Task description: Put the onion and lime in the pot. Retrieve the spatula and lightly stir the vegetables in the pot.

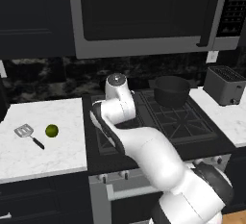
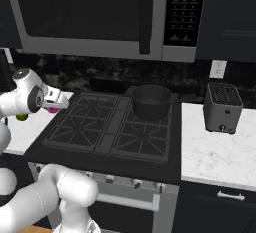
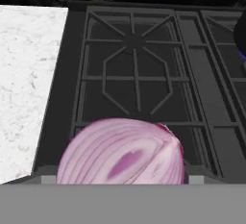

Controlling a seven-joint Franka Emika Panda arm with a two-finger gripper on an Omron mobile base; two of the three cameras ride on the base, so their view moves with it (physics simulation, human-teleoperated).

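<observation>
**Onion clamped in tool over stove, pot not yet loaded**

Onion [image 3: 122, 152] sits big at the bottom of the hand view, purple-pink with paler stripes, right at the tool, above the left burner grate. In the right base view a bit of magenta onion [image 2: 51, 109] shows under the tool [image 2: 54, 101], which hangs over the left edge of the stove [image 2: 107, 127]. Tool jaws stand wide, clamped on the onion.

Pot [image 1: 171, 90] stands upright on the back right burner, dark, flared rim, short side handles. Inside looks dark; cannot tell any contents, none visible. Same pot [image 2: 151, 101] in the right base view, well apart from the tool.

Lime [image 1: 52, 130] lies on the left white desk [image 1: 43, 146], near the stove edge. Spatula [image 1: 28, 134] lies flat just beside it on the left, slotted silver head toward the back, black handle pointing toward the front and the lime; not touching it.

Toaster [image 2: 222, 107] stands on the right desk. Microwave [image 1: 144, 11] hangs above the stove.
</observation>
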